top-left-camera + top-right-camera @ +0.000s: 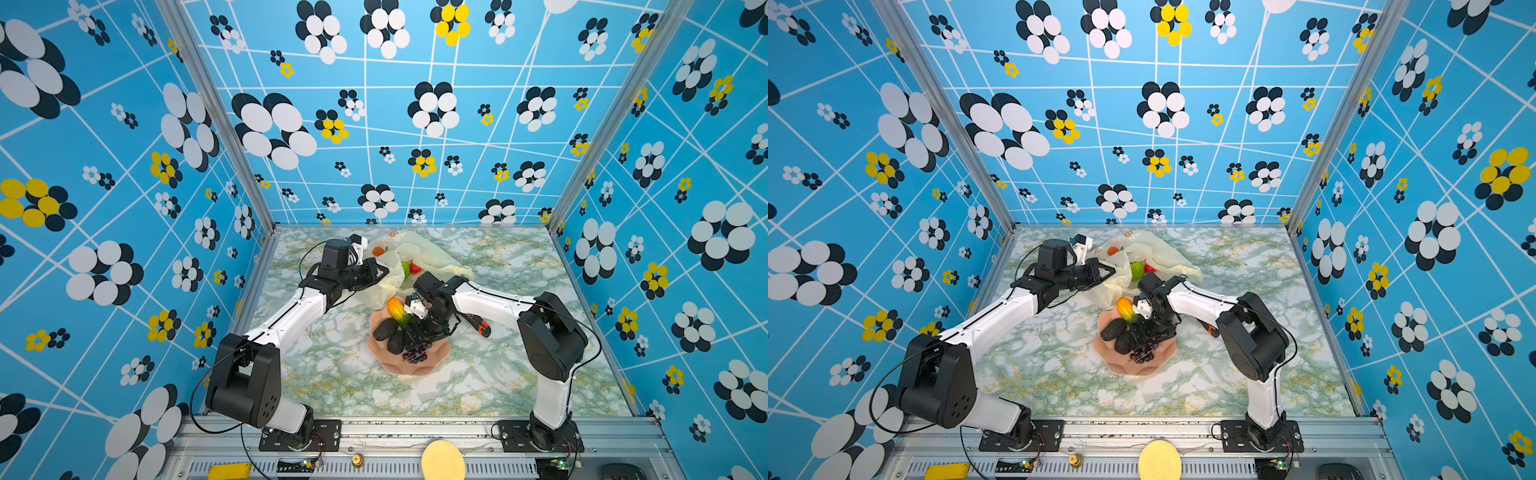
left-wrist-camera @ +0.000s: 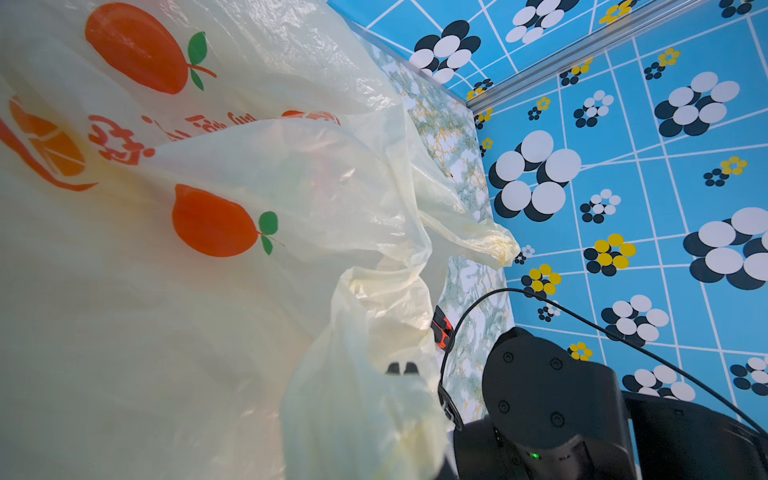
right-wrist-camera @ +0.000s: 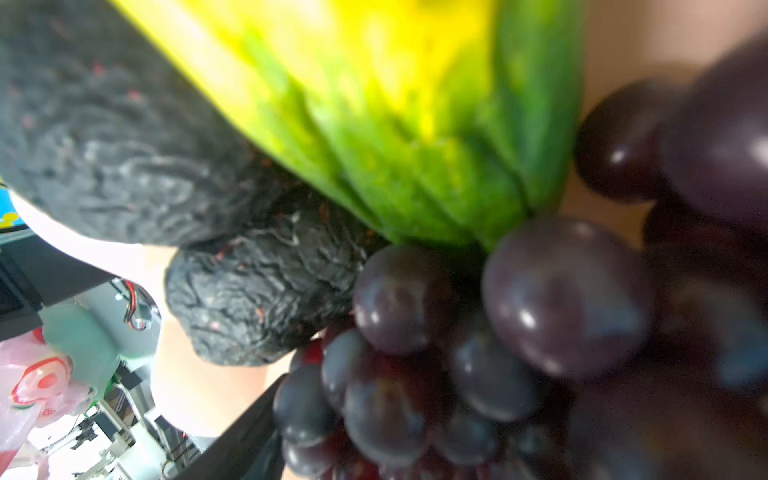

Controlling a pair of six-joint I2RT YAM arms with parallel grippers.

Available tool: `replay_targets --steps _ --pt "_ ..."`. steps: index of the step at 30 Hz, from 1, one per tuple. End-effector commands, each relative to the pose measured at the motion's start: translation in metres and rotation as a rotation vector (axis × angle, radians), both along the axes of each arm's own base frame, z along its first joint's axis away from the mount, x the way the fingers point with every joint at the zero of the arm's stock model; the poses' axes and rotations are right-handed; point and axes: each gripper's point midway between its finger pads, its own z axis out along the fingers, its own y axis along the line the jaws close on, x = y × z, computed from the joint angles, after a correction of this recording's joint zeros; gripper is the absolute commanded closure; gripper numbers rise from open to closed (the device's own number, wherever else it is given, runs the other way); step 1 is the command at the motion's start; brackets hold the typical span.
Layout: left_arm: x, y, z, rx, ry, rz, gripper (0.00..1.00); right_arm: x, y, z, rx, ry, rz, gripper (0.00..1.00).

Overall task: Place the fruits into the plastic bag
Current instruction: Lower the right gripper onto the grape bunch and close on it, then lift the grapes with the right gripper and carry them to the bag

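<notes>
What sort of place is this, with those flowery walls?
Probably a robot test booth: two arms bolted to a metal rail, printed wall panels boxing in a marble-look table, toy fruits in a pink dish.

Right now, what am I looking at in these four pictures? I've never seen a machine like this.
Two robot arms stand at a marbled table, each ending in a two-fingered gripper. Both top views look down on the whole scene. The other two pictures come from cameras on the arms' wrists.

The left gripper is pinched shut on a bag printed with oranges. A green ball and a strawberry sit in the bag's open mouth.

The right gripper, jaws apart, hangs over grapes in a pink dish. Two black ovals and a yellow-green fruit share the dish. The right wrist camera shows these very close. A knife lies beside the dish, under that arm.
</notes>
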Motion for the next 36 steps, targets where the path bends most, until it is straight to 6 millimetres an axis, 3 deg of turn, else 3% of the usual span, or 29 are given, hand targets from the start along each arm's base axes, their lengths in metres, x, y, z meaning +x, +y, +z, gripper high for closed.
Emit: replay_targets --steps 1,6,10,14,18,30,36 --pt "-0.001 0.000 0.005 -0.020 -0.012 -0.008 1.00 0.007 -0.015 -0.010 -0.070 -0.050 -0.054 0.14" --pt "-0.001 0.001 0.002 -0.025 -0.006 -0.001 1.00 0.015 -0.017 -0.010 -0.062 -0.092 -0.080 0.14" --pt "-0.002 0.001 0.002 -0.028 -0.003 0.001 1.00 0.020 -0.014 -0.014 -0.031 -0.085 -0.112 0.23" --pt "-0.002 0.001 0.003 -0.025 -0.001 0.002 1.00 0.022 -0.014 -0.010 0.023 -0.090 -0.136 0.39" --pt "-0.003 0.002 0.003 -0.020 0.000 0.002 1.00 0.025 -0.013 -0.004 0.110 -0.108 -0.166 0.63" --pt "-0.004 0.002 0.004 -0.016 0.004 0.006 1.00 0.025 0.000 0.050 0.462 -0.141 -0.184 0.64" --pt "-0.006 0.003 0.002 -0.014 0.006 0.006 1.00 0.026 0.008 0.060 0.595 -0.092 -0.208 0.68"
